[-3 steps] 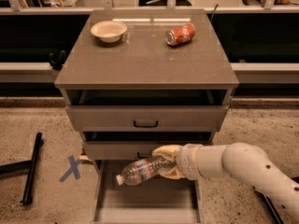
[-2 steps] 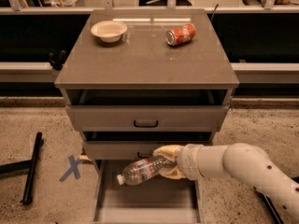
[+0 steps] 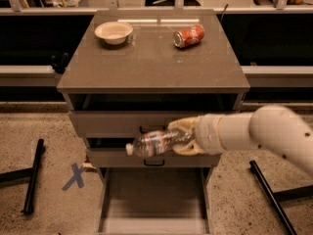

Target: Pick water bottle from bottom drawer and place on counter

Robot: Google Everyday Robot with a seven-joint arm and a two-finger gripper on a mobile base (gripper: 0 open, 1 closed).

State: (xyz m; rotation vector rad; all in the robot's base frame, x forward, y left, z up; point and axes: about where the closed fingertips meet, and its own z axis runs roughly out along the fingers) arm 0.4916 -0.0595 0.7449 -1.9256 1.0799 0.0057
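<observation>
My gripper is shut on the water bottle, a clear plastic bottle with a white cap and a red-blue label. It holds the bottle on its side, cap to the left, in front of the two upper drawers. The bottom drawer stands pulled out below, its flat grey floor bare. The counter lies above and behind the bottle. My white arm reaches in from the right.
A cream bowl sits at the counter's back left. A red soda can lies on its side at the back right. Black bars lie on the floor at both sides. A blue X marks the floor.
My gripper has lifted the bottle up out of the bottom drawer, to the height of the middle drawer. The camera view has not shifted, and the cabinet sits at the same place in view.
</observation>
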